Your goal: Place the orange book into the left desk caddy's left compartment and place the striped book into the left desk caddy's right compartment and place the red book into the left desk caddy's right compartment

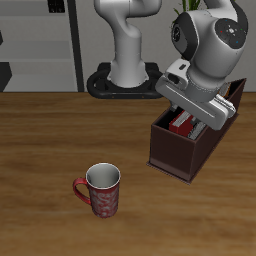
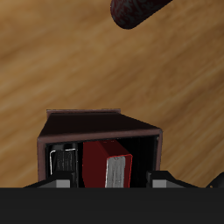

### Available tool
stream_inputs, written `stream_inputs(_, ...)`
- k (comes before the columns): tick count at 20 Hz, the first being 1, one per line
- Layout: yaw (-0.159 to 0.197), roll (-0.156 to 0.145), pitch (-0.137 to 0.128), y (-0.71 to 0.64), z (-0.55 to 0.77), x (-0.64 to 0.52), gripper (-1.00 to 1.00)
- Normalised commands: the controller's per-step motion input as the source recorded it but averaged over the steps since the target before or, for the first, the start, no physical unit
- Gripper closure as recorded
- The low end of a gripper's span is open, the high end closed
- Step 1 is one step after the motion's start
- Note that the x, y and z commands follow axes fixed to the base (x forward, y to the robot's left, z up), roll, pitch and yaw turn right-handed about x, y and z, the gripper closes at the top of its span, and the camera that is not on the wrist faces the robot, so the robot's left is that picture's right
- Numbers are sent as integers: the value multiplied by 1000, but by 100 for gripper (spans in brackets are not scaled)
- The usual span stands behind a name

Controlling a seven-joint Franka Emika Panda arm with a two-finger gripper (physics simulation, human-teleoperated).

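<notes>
Exterior view, from the mug side across: a red patterned mug (image 1: 100,190) is standing alone on the wooden table (image 1: 40,140), well apart from the left desk caddy (image 1: 190,140) and obstructing nothing. The gripper (image 1: 192,118) is hanging directly over the caddy's open top, its body masking much of the interior, so the orange book cannot be confirmed.

Wrist view: the striped book (image 2: 63,164) is standing on edge inside the black-lined right compartment (image 2: 144,162), just beside the red book (image 2: 107,164), which is also sitting upright with its pale page edge showing. Both appear stowed so as to fit between the level walls.

The fingers (image 2: 59,182) are showing spread wide, with the red book between them. In my judgement the gripper is releasing or clearing. The caddy walls and the red book are the only things close enough to snag it.
</notes>
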Motion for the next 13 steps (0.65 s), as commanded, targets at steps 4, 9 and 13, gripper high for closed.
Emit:
stream_inputs(4,-15,30,-24,-33,112,-120,-100)
stream_inputs(9,18,47,-20,-11,119,-188,-100)
stream_inputs(13,65,61,-38,-42,145,-276,-100)
